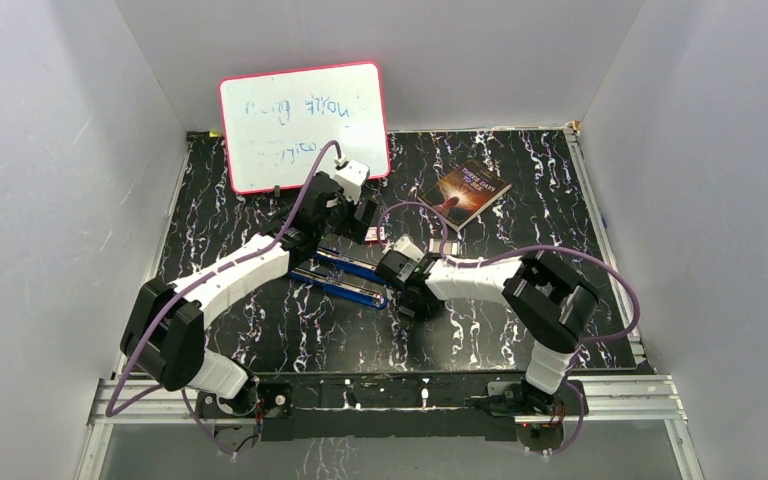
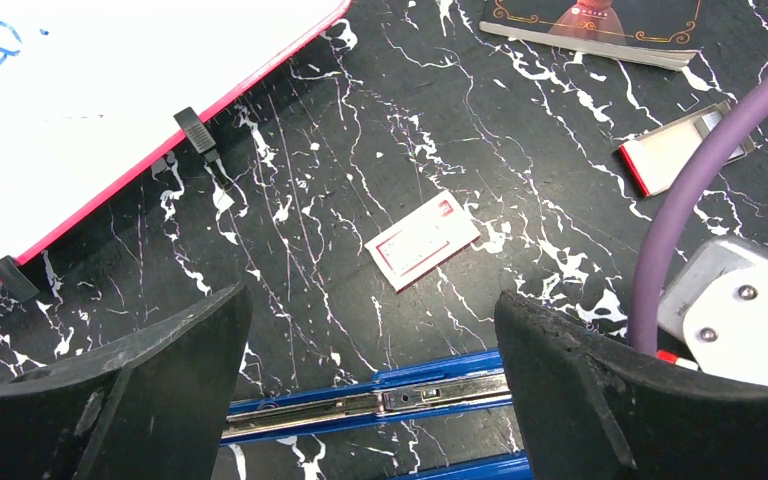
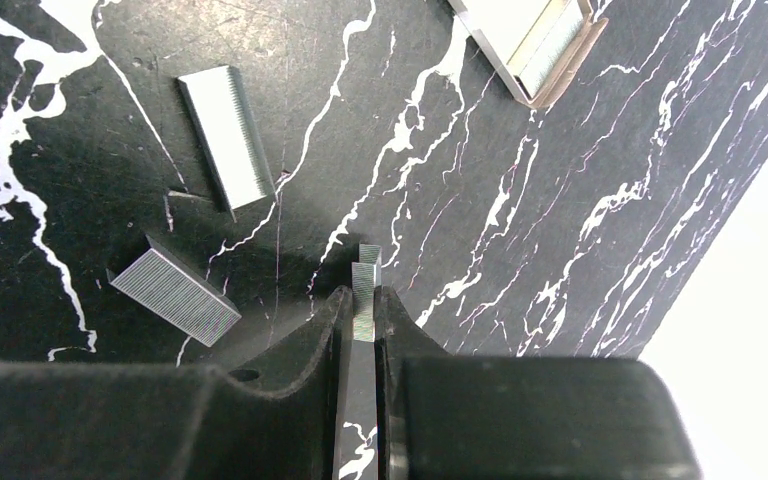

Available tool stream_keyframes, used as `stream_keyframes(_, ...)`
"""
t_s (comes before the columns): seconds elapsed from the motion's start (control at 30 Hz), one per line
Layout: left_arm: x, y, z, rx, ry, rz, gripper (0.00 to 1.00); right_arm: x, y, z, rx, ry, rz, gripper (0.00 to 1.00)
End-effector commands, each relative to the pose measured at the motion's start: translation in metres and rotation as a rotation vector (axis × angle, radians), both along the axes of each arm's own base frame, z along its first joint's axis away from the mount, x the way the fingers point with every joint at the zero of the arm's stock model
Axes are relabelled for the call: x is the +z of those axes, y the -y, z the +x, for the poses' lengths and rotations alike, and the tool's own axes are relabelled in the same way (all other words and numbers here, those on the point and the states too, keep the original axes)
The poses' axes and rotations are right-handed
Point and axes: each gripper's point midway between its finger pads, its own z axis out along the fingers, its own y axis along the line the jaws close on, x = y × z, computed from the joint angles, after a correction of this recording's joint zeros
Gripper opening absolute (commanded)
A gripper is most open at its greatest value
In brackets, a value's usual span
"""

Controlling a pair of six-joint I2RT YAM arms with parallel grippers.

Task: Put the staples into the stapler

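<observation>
With right gripper (image 3: 360, 300) nearly closed, pinched one strip of staples (image 3: 365, 275) edgewise over worktop (image 3: 560, 250); recorded two more strips (image 3: 225, 135) loose nearby. Held left gripper (image 2: 368, 310) spread wide, empty, above opened blue stapler (image 2: 380, 400).

Top view: stapler (image 1: 345, 280) has one end covered by the left arm (image 1: 250, 265). Any staples beside the stapler are too small to make out. Scribble on the whiteboard (image 1: 300, 125) behind the stapler is unreadable.

Left wrist view: stapler rail clear of the bottom edge, both ends behind the fingers (image 2: 140, 390). Book (image 2: 600, 25) beyond the stapler is cut by the top edge. Cable (image 2: 705, 150) crosses part of an open box (image 2: 660, 155).

Right wrist view: strip of staples (image 3: 365, 280) pinched in the right gripper (image 3: 362, 297), lower part buried between the jaws, so full length can't be told. Tray (image 3: 525, 40) cut by the top edge. White patch (image 3: 750, 330) unidentifiable.
</observation>
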Motion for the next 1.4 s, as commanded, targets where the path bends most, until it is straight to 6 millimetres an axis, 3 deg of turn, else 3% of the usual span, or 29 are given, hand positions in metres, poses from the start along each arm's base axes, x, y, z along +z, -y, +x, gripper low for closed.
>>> stream_keyframes(0.0, 0.023, -0.003, 0.001, 0.006, 0.06, -0.02, 0.91, -0.006, -0.004, 0.001, -0.002, 0.003, -0.016, 0.2)
stream_keyframes(0.4, 0.024, -0.004, 0.0, 0.006, 0.061, -0.014, 0.91, -0.012, -0.01, -0.005, 0.019, -0.02, -0.035, 0.35)
stream_keyframes(0.9, 0.023, -0.004, 0.0, 0.004, 0.061, -0.01, 0.91, -0.005, -0.015, -0.006, 0.006, -0.001, 0.013, 0.36)
stream_keyframes(1.17, 0.028, -0.007, 0.0, 0.02, 0.075, -0.016, 0.91, 0.051, -0.038, 0.008, -0.027, 0.124, 0.342, 0.39)
stream_keyframes(1.27, 0.028, -0.007, 0.0, 0.019, 0.072, -0.017, 0.91, 0.061, -0.042, 0.011, -0.03, 0.109, 0.502, 0.39)
stream_keyframes(1.37, 0.027, -0.006, 0.0, 0.016, 0.069, -0.017, 0.91, 0.057, -0.05, 0.009, -0.001, 0.005, 0.675, 0.43)
